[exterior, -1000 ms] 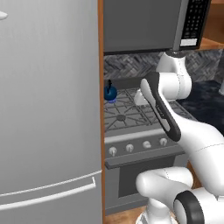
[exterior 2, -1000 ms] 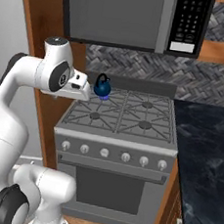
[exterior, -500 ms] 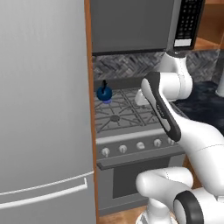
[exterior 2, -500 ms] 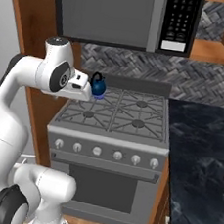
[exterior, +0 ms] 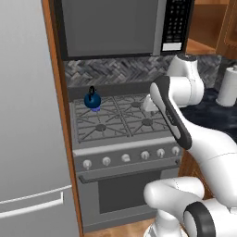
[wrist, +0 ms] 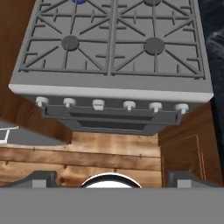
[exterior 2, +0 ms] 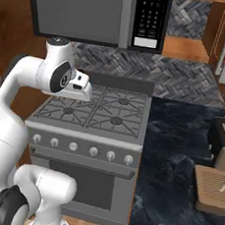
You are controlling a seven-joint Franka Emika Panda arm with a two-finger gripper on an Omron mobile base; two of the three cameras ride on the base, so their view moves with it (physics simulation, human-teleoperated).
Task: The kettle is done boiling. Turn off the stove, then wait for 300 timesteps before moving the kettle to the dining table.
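Note:
The small dark-blue kettle stands on the back left burner of the grey stove, with a blue flame under it. In the hand view only a sliver of the flame shows at the top edge. Pale knobs line the stove's front. My gripper hangs open and empty above the floor in front of the stove, its fingertips wide apart, well right of the kettle. In the right base view my arm hides the kettle, and the gripper is in front of the grates. The dining table is out of view.
A tall grey fridge stands left of the stove behind a wood panel. A microwave hangs above the burners. Right of the stove runs a dark marbled counter with a wooden board. A white canister stands at the far right.
The whole picture has slid left in both base views, so the base has driven to the right. The arm keeps its pose and the kettle stays on its burner.

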